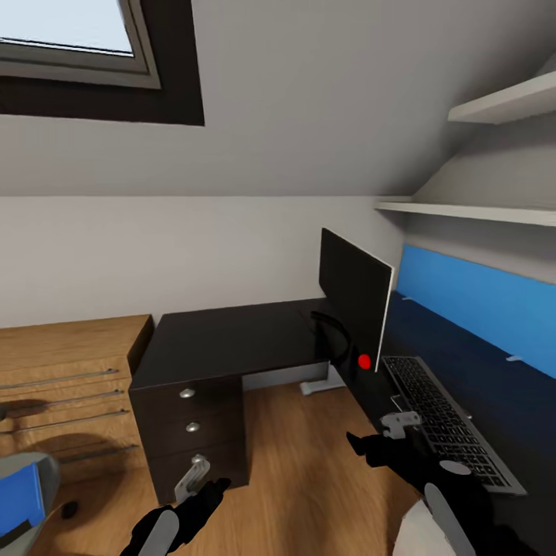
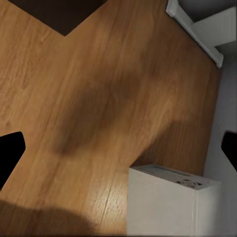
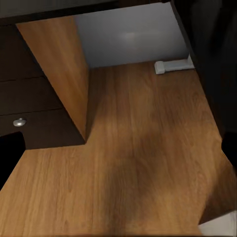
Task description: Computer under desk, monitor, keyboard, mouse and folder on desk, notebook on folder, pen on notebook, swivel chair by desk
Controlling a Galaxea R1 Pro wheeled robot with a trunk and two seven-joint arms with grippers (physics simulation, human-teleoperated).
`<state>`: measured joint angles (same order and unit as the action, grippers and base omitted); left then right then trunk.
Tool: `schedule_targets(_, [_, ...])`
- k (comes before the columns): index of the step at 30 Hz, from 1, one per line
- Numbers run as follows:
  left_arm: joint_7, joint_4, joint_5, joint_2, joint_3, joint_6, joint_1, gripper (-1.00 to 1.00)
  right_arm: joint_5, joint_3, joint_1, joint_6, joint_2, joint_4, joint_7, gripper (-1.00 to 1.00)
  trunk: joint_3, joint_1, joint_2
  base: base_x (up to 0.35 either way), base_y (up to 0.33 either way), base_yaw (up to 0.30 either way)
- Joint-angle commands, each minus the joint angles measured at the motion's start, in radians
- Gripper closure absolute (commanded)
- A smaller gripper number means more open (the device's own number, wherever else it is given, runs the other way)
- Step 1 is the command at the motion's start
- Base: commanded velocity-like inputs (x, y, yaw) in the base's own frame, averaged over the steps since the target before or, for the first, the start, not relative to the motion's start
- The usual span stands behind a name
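Observation:
The black L-shaped desk (image 1: 232, 340) stands ahead, its drawer unit (image 1: 193, 432) facing me. On its corner the monitor (image 1: 351, 301) stands upright with a red dot at a lower corner. The silver-grey keyboard (image 1: 448, 421) lies on the desk's right wing, just in front of the monitor. A white computer box (image 2: 168, 197) stands on the wooden floor near my arms. At the lower left edge, the blue folder (image 1: 19, 498) lies on the grey swivel chair (image 1: 35, 467). My left gripper (image 1: 202, 480) hangs open before the drawers. My right gripper (image 1: 380, 434) is open beside the keyboard's near end.
A light wooden nightstand (image 1: 69, 363) stands left of the desk. A long blue wall panel (image 1: 471, 297) and two white shelves (image 1: 463, 210) run along the right wall. A white desk foot (image 1: 320, 382) rests on the floor under the desk. A small dark object (image 1: 69, 509) lies by the chair.

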<state>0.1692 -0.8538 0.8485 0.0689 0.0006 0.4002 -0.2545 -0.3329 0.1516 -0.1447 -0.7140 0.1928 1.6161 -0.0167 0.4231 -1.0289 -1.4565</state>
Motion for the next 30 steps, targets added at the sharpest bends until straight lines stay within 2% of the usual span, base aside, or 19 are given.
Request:
schedule_targets(1, [0.009, -0.002, 0.011, 0.0, 0.0, 0.003, 0.0, -1.0, 0.002, 0.001, -0.005, -0.009, 0.001, 0.001, -0.002, -1.0, -0.002, 0.004, 0.007, 0.0, 0.0, -0.197])
schedule_targets(12, [0.01, -0.002, 0.008, -0.002, 0.001, 0.002, 0.0, -1.0, 0.002, -0.026, -0.054, -0.035, 0.001, 0.001, -0.001, -1.0, -0.036, 0.046, 0.084, 0.0, 0.0, -0.177])
schedule_targets(20, [0.01, -0.002, 0.002, -0.004, 0.001, 0.001, 0.0, -1.0, 0.002, -0.032, -0.057, -0.033, 0.003, 0.001, 0.0, -1.0, -0.062, 0.077, 0.14, 0.0, 0.0, -0.203])
schedule_targets(30, [0.01, -0.002, 0.001, -0.004, 0.001, 0.0, 0.0, -1.0, 0.002, -0.06, -0.058, -0.038, 0.002, 0.001, 0.0, -1.0, -0.093, 0.115, 0.21, 0.0, 0.0, -0.06])
